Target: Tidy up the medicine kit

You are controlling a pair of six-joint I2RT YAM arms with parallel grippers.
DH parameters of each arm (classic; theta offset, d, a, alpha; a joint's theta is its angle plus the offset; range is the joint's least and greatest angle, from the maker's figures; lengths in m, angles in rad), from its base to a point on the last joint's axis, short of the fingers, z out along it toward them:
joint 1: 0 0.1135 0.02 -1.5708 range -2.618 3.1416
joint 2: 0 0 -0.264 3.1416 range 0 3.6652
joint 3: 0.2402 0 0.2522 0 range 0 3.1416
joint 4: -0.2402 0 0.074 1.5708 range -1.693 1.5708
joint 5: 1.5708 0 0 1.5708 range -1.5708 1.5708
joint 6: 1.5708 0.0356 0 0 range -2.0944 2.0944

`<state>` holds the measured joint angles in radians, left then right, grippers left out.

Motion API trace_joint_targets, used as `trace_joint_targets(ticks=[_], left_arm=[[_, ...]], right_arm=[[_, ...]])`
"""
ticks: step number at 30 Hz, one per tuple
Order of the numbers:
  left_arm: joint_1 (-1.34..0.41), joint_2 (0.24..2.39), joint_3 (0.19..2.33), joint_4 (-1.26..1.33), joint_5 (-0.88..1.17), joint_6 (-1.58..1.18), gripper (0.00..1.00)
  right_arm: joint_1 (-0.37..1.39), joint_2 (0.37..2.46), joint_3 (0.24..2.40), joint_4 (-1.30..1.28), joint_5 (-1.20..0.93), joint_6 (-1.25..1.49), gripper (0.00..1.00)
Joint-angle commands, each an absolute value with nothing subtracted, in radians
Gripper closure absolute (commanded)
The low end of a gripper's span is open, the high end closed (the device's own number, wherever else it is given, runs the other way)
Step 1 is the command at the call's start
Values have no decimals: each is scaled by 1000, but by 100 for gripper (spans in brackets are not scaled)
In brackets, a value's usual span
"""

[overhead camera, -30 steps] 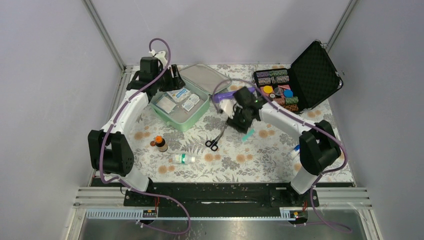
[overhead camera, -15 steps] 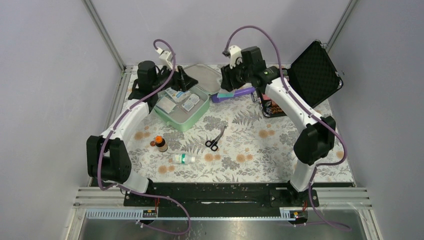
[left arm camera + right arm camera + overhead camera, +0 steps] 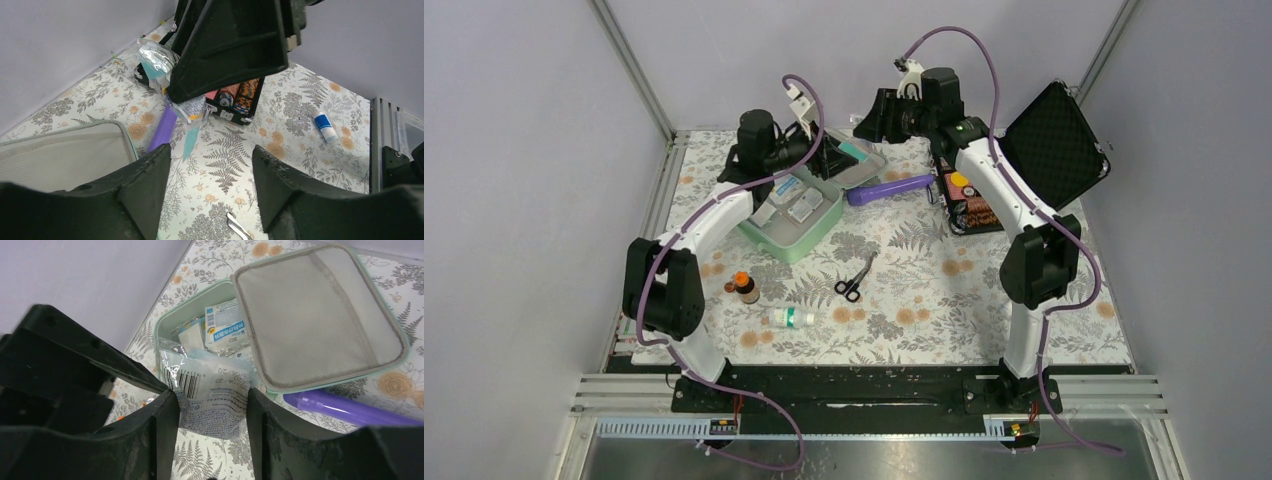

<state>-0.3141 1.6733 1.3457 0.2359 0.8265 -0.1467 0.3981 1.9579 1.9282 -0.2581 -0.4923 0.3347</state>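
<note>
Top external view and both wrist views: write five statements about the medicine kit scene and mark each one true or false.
1. The medicine kit is open. True.
2. The right gripper holds a clear packet. True.
3. The scissors lie inside the medicine kit. False: they lie on the table, in front of it.
4. The left gripper is shut on the orange-capped bottle. False: its jaws are apart and empty, and the bottle stands on the table.
5. The black case is closed. False: its lid is raised.
</note>
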Motion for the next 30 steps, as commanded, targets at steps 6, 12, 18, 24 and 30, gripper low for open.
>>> trace_joint_targets(ticks=[6, 12, 18, 24, 30], left_arm=[[-337, 1769, 1443, 401, 791, -230, 89], [-323, 1752, 1448, 343, 783, -215, 100], [-227, 1686, 1478, 50, 732, -130, 100], [-128, 1719, 1561, -316, 644, -65, 100], [-73, 1804, 1669, -561, 529, 33, 100]], right_arm=[[399, 1996, 1992, -175, -542, 398, 46], [390, 1994, 1970, -177, -537, 405, 17], [323, 1865, 1805, -175, -490, 412, 0], [283, 1745, 1647, -185, -444, 295, 1], [281, 1756, 1659, -260, -415, 213, 0]])
